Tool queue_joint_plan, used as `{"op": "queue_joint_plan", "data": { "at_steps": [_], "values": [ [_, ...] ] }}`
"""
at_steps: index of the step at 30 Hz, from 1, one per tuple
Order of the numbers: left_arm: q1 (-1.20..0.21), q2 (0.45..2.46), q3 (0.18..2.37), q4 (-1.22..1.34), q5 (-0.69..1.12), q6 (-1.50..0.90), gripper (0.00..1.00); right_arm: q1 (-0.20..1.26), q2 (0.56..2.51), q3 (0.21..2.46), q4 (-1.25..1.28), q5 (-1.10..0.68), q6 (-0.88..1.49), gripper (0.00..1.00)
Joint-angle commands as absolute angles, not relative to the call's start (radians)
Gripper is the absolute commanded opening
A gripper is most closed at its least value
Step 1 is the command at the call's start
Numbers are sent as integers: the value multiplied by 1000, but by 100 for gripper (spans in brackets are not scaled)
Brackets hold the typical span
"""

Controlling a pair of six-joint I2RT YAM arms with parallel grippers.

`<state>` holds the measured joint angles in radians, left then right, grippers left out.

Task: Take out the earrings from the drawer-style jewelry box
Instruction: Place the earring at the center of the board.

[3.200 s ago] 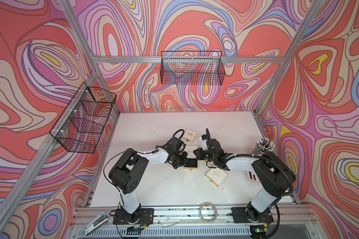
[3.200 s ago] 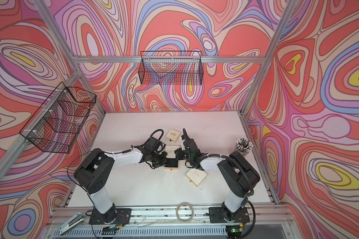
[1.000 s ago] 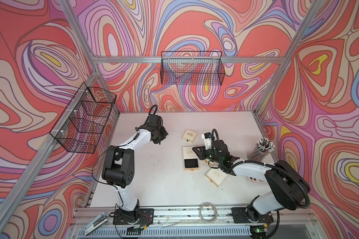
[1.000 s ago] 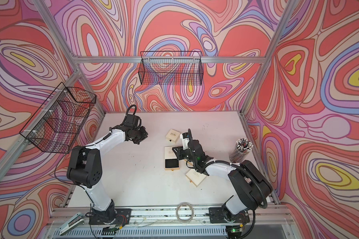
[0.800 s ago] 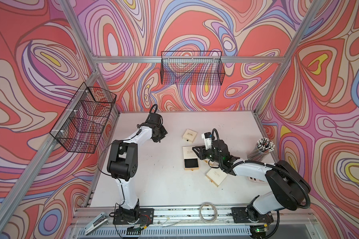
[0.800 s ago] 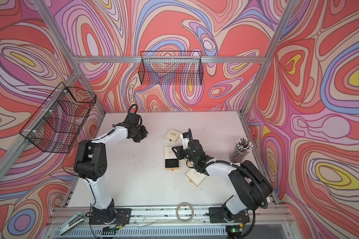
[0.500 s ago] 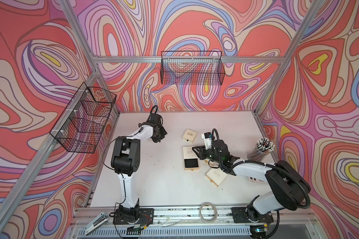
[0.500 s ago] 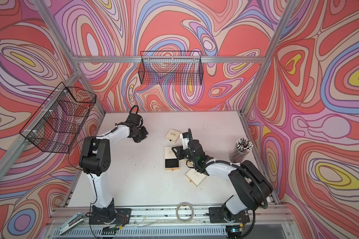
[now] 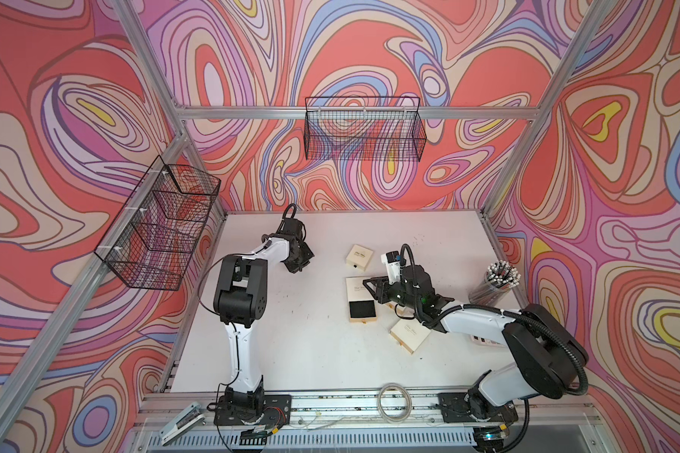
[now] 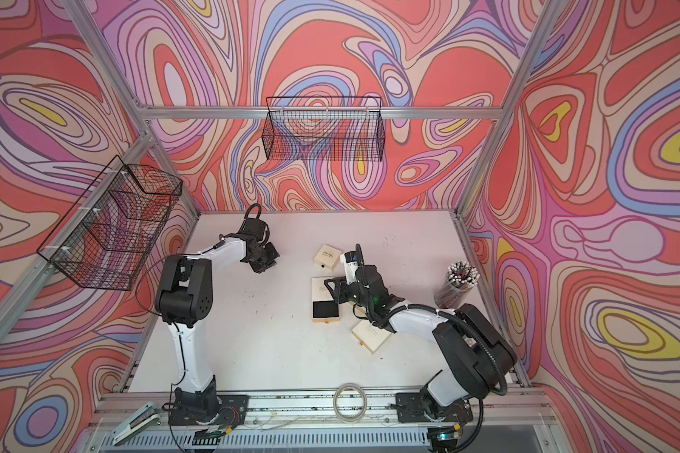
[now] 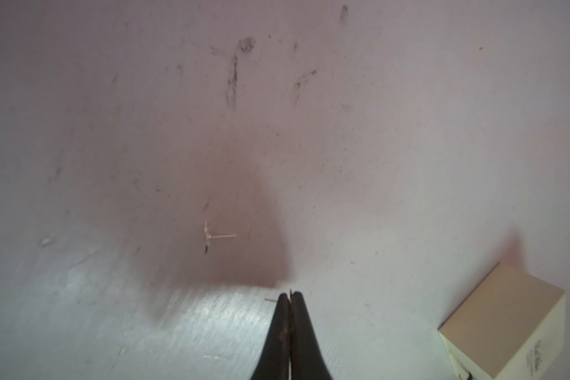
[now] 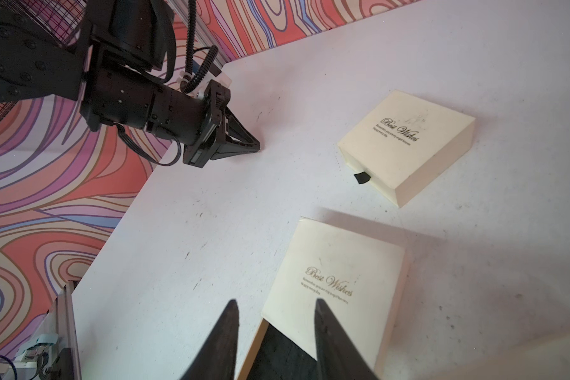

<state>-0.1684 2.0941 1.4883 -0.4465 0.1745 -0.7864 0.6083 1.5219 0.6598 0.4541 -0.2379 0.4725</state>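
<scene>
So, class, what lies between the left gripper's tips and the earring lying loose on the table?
Only bare table, in shadow, separates the shut left gripper from the earring; the left wrist view shows it.

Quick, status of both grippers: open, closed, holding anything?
Left gripper: closed; a thin pale pin sticks out at its tips, apparently a pinched earring.
Right gripper: open, empty, above the opened jewelry box.
</scene>
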Motion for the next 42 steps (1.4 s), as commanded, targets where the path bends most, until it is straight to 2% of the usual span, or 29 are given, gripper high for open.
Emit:
{"op": "queue_joint_plan", "data": {
  "at_steps": [1,15,26,42],
  "values": [
    [-156,2117,1516,-434,161,-792,0,618,1531,668,452,-229,462,43],
    [-143,2163,1571,-450,144,-796,0,638,1548,676,460,-242,450,58],
    [-138,2178,1587,-456,144,-802,0,648,1551,679,462,-246,440,60],
    [-138,2151,1554,-447,144,-813,20,652,1552,687,445,-233,431,60]
  ]
}}
